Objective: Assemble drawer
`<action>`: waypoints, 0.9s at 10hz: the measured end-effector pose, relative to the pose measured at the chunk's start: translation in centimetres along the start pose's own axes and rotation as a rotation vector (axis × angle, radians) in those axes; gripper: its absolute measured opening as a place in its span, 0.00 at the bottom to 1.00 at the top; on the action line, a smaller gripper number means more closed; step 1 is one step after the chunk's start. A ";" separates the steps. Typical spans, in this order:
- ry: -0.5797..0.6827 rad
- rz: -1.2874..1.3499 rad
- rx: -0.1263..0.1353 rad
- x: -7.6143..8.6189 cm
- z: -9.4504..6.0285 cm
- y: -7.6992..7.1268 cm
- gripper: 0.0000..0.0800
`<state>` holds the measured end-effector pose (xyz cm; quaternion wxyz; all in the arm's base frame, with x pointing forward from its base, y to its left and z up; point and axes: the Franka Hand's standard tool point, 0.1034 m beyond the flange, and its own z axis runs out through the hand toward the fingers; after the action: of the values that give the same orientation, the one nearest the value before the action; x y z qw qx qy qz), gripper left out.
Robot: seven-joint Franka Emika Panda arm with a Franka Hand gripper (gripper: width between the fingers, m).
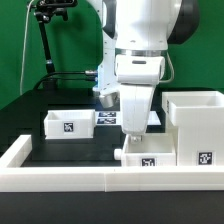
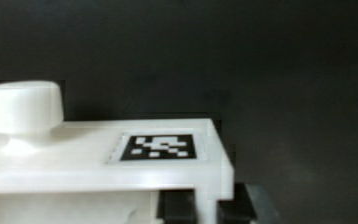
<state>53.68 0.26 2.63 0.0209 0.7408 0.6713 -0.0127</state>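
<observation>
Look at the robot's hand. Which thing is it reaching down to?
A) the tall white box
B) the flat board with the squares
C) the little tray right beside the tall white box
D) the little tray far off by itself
C: the gripper is down at the near tray beside the housing, while the other tray lies apart toward the exterior view's left.

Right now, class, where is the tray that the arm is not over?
In the exterior view that tray sits at the view's left, beside the marker board, with the other tray and the housing off to its right.
</observation>
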 end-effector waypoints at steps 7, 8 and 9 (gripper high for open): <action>-0.005 0.027 -0.013 0.0 0.0 0.1 0.06; -0.005 0.027 -0.013 0.0 0.0 0.1 0.06; -0.005 0.027 -0.013 0.0 0.0 0.1 0.06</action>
<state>53.74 0.25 2.67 0.0273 0.7496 0.6613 -0.0099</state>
